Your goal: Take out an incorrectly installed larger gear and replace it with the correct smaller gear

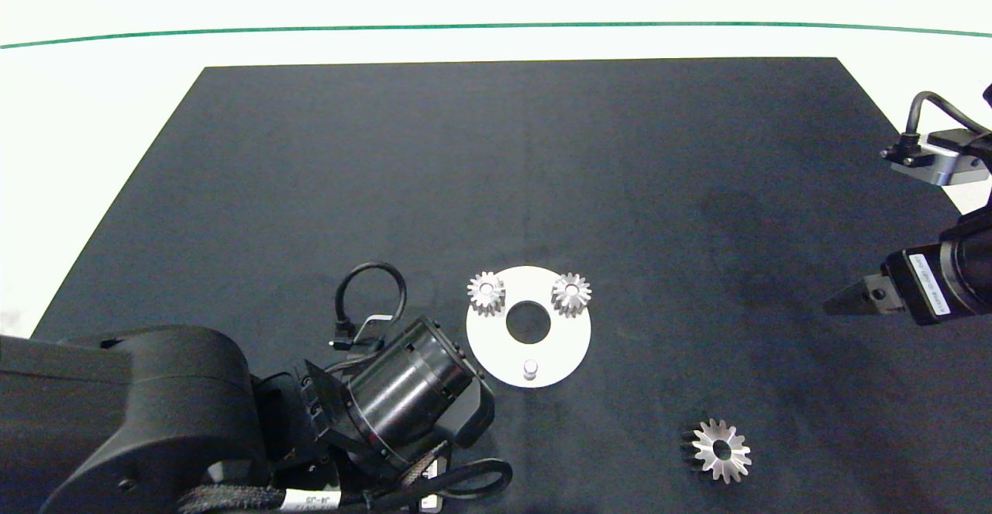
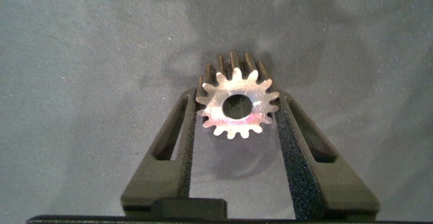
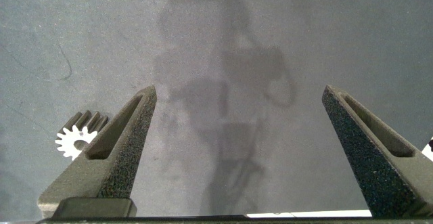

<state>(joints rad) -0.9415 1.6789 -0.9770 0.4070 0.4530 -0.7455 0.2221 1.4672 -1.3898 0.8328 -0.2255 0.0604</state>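
Mid-swap on the dark mat [image 1: 310, 188]: left gripper [image 2: 237, 101] clamped on the smaller gear [image 2: 226, 124] just beside the white plate [image 1: 496, 351], larger gear [image 1: 721, 451] already off and lying well apart toward the front, right gripper [image 3: 239, 92] spread wide and idle at the right edge. Next, probably: carrying the held gear over the bare peg [image 1: 530, 367], lining up the bore, lowering it to sit with the two mounted gears [image 1: 487, 292]. Left fingers hidden under the wrist from above, so height over the mat hard to judge.
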